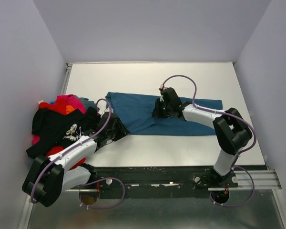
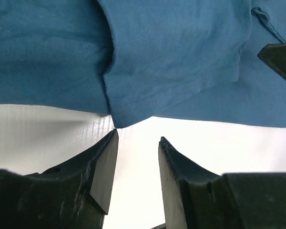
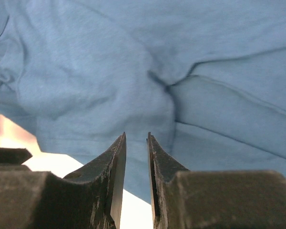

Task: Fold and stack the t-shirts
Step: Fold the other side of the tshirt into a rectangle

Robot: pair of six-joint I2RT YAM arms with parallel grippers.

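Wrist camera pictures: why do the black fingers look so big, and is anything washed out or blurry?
Left wrist view: the black fingers sit close to the lens, so they loom; the white table glares nearly blank, while the plain teal-blue cloth t-shirt shows crisp hem stitching. Right wrist view: the same shirt looks paler and hazier, folds soft.

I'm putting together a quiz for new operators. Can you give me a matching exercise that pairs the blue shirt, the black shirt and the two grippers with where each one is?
1 blue shirt
2 black shirt
3 left gripper
4 right gripper

A on the heap at the left edge of the table
B fingers over bare table, just short of the blue shirt
C laid out mid-table
D fingers over blue cloth

Pairs: 1-C, 2-A, 3-B, 4-D
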